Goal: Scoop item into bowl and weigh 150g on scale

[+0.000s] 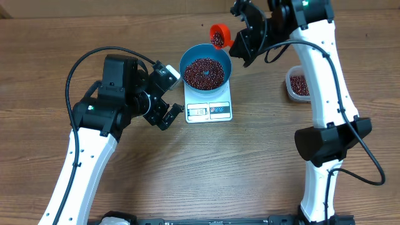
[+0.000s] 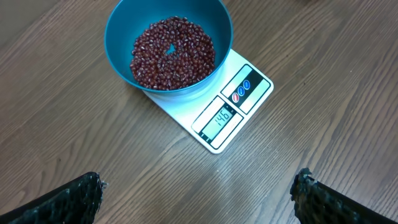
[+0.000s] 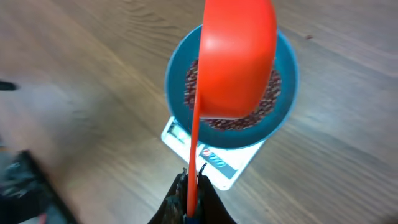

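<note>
**Item.** A loose heap of small dark red-maroon beans (image 2: 173, 53) is found in the round, deep, bright blue bowl (image 2: 118, 31). The bowl is seated on the flat white rectangular kitchen scale (image 2: 186, 115). The digital display (image 2: 221, 118) appears to read slightly under the target, though the digits are small. Further beans are carried in the orange plastic scoop (image 1: 217, 36), which is held over the bowl's far rim. More are kept in the clear plastic tub (image 1: 297, 84), well apart on the wooden table (image 1: 250, 162).

**Risks.**
- The target may be overshot. The scoop's load is judged larger than the small shortfall, so too steep a tilt would release too many beans.
- Beans may be spilled past the rim onto the scale or table, because the scoop is positioned at the bowl's edge and not over its centre.
- The reading would be disturbed if the bowl were touched by the scoop.

**Arms.**
- The right gripper (image 3: 189, 196) is clamped on the scoop's thin handle. The arm is extended over the table's far side, with the wrist angled down toward the bowl.
- The left gripper (image 1: 178, 92) is held with its jaws spread wide and nothing between them. It is placed just beside the scale and clear of it, with the wrist camera directed at the display.
</note>
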Tool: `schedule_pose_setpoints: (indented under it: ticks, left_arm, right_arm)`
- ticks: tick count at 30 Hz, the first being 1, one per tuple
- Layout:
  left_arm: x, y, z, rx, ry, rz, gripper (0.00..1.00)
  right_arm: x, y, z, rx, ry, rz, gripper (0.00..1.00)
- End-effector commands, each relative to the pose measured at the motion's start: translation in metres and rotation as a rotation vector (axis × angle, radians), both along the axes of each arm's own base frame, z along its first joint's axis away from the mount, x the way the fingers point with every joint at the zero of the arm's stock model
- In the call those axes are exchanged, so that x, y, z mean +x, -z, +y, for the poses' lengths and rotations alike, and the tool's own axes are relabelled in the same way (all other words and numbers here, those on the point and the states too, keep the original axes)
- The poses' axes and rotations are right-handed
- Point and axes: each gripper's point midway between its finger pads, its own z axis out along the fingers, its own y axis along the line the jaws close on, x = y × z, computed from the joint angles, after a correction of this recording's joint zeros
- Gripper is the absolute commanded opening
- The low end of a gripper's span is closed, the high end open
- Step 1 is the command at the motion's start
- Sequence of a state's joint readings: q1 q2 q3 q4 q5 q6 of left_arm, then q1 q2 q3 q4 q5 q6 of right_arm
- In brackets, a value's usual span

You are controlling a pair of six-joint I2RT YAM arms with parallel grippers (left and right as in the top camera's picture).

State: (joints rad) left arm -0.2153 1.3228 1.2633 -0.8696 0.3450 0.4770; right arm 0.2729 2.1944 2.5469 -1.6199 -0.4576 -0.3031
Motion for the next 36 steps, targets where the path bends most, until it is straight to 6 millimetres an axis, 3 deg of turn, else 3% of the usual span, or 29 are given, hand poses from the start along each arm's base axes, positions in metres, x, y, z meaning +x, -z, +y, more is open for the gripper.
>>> schedule_pose_setpoints:
  ticks: [1, 21, 28, 36]
  left_arm:
    - [0.000, -0.011, 0.000, -0.022, -0.005, -0.022, 0.99]
    - [0.000, -0.011, 0.000, -0.021, -0.005, -0.021, 1.00]
    - [0.000, -0.011, 0.000, -0.021, -0.005, -0.021, 0.99]
    - [0.000, -0.011, 0.000, -0.021, -0.005, -0.021, 1.00]
  right_arm:
    - [0.005, -0.008, -0.001, -0.081, 0.022, -0.080, 0.04]
    - [0.016, -0.004, 0.005, -0.193, 0.024, -0.170, 0.04]
    - [0.007, -0.009, 0.019, -0.076, -0.004, -0.121, 0.04]
    - [0.001, -0.015, 0.010, 0.052, 0.020, -0.021, 0.04]
